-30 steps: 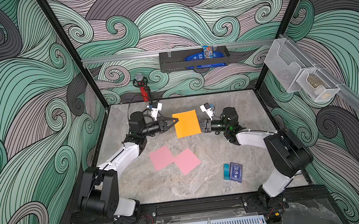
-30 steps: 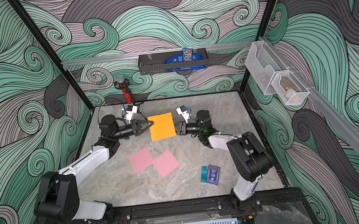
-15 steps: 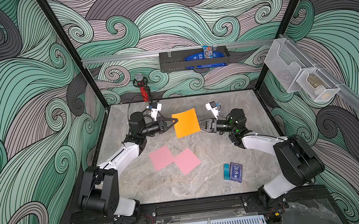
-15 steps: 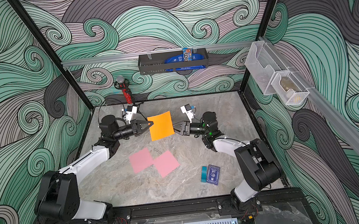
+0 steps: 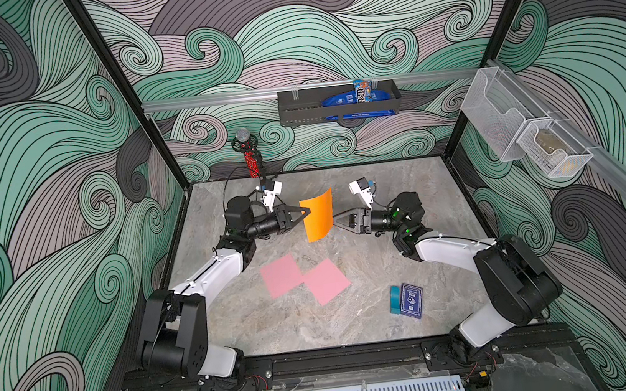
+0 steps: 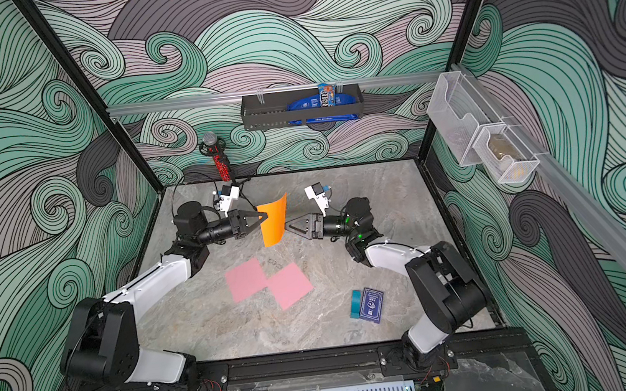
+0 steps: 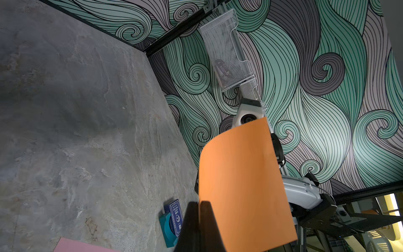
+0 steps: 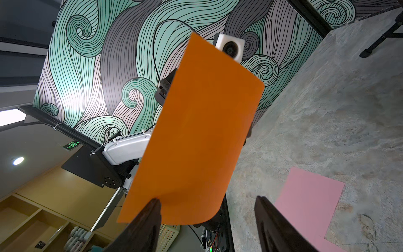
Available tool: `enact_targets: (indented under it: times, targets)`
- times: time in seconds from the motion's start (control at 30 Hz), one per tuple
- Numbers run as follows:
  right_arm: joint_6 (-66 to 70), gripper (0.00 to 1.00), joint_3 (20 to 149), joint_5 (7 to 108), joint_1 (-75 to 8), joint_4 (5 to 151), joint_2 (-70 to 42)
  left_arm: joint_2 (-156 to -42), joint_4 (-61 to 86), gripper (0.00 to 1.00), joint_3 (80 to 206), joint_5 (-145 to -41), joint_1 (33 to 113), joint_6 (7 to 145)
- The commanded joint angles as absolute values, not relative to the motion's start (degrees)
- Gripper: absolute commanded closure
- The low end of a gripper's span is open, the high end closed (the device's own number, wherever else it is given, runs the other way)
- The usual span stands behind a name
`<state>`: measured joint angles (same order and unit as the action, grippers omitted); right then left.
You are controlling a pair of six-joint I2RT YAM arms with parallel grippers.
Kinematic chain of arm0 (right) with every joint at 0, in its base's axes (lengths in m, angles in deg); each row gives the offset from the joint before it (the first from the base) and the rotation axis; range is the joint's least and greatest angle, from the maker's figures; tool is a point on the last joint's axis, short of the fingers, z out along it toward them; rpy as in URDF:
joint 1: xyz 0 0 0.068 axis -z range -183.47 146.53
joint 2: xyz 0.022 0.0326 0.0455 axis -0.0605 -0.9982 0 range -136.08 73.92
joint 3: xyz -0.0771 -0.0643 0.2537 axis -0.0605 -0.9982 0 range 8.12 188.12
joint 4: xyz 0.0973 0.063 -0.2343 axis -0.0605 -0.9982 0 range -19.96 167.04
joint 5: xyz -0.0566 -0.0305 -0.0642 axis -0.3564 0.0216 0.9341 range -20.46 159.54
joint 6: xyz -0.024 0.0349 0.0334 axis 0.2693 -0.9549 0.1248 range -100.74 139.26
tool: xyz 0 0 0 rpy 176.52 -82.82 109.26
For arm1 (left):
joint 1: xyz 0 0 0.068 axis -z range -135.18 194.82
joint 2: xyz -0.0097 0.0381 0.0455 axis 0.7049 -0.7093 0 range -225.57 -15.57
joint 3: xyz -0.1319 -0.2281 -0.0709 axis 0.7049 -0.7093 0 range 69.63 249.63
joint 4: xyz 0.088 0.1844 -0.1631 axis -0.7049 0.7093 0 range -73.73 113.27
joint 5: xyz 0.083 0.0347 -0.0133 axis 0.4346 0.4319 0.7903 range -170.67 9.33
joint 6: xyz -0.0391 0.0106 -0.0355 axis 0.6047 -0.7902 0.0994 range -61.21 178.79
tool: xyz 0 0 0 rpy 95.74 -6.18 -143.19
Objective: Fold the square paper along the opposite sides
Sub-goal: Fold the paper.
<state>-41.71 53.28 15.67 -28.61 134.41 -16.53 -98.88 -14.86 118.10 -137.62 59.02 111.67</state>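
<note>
Left gripper [image 5: 308, 213] is pinching the orange paper [image 5: 318, 216] tight; right gripper [image 8: 207, 199] is gaping, gripping nothing — card box [image 5: 411, 300] print illegible.

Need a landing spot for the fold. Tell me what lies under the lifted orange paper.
Only bare table shows beneath the orange paper, which the left tool pinches in the air. The two pink sheets lie nearer the front, touching at a corner. The strip the paper itself covers is hidden.
</note>
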Motion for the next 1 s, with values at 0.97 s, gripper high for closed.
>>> enact_targets:
  times: [0.97]
  targets:
    - [-33.46, 0.55, 62.3, 11.68, -33.55, 124.51, -24.71, -97.4, -14.61, 1.0, 118.23, -137.56, 58.45, 109.94]
